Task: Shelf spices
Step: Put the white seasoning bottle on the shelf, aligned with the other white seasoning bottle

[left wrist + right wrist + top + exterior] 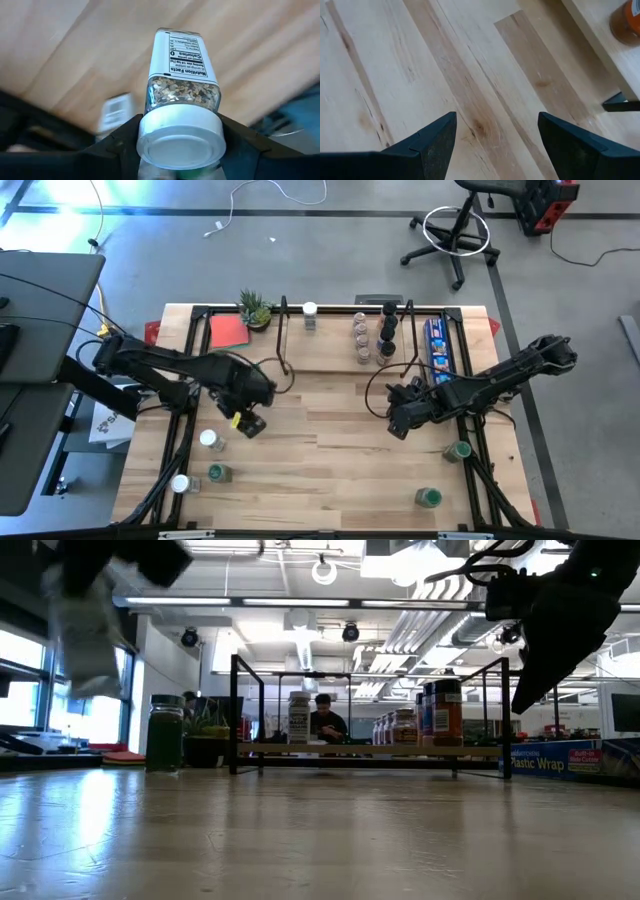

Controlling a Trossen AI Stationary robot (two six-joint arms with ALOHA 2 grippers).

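- Here the left gripper [180, 137] holds a jar [182, 85] by its white cap, jaws clenched on either side (speckled contents show through the glass), above the table's [330, 450] left half.
- The right gripper [495, 137] hangs over bare wood right of centre, jaws spread, nothing between them.
- The shelf [330, 358] sits at the far edge, several jars on it.
- Other jars stand near the front corners.

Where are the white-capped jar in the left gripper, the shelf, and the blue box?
white-capped jar [181, 132]: left wrist view, on its white cap, between the gripper's fingers.
shelf [330, 360]: high view, on a bare part of its wooden board.
blue box [437, 345]: high view, on its top face, by the shelf's right rail.
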